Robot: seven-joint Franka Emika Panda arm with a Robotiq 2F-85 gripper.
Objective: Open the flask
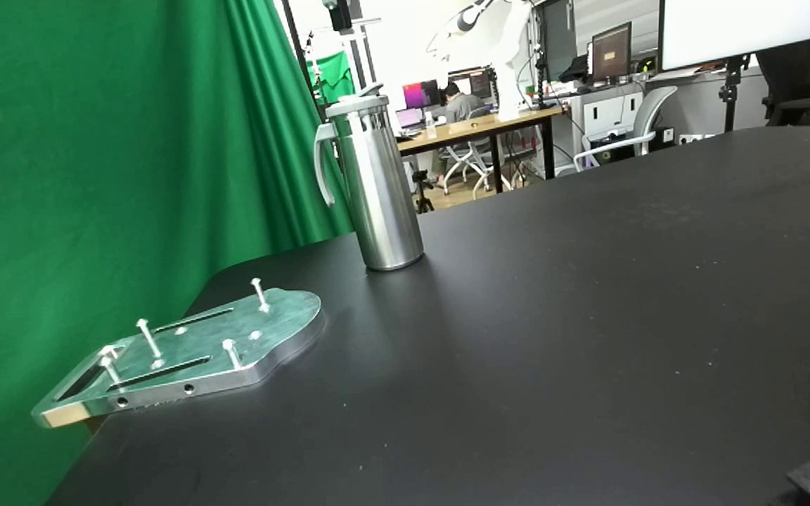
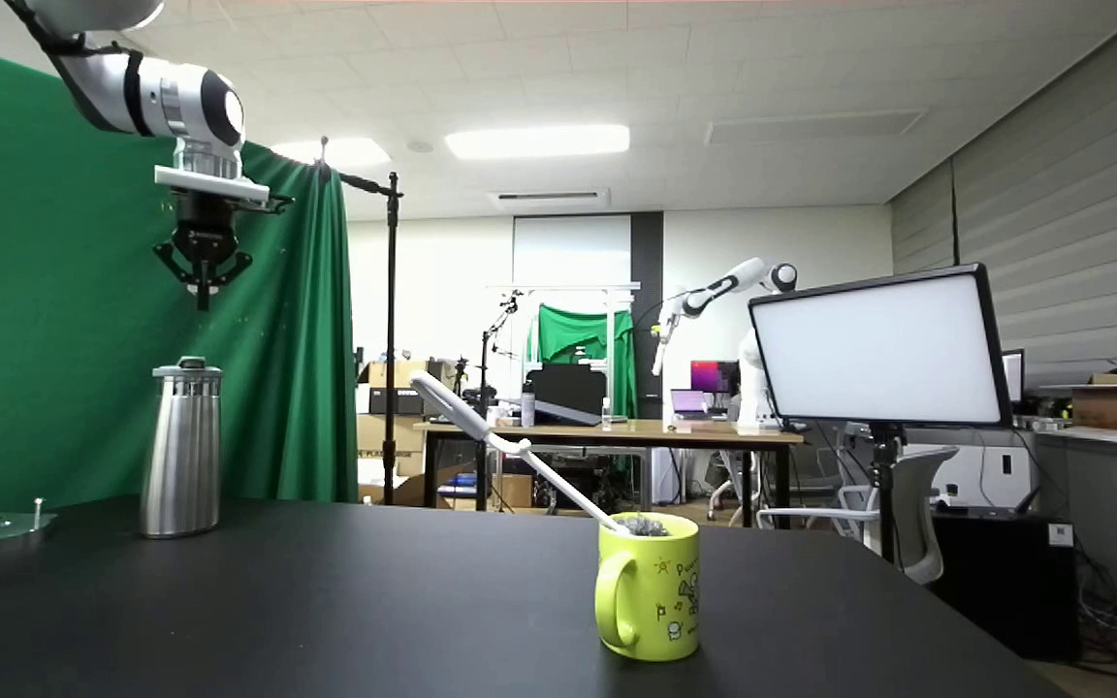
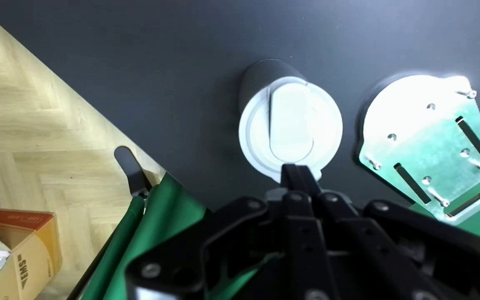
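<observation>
The flask [image 2: 182,451] stands on the table [image 2: 374,601], and the gripper [image 2: 203,299] is up above it, with a gap between. In both exterior views, the plate [image 1: 278,320] lies left of the flask, and the mug [image 2: 655,620] is well off to the right. One end of the plate pokes out past the table's edge. In an exterior view, a stick [image 2: 508,446] in the mug leans left. The curtain [image 1: 131,140] hangs behind the flask and the plate.
</observation>
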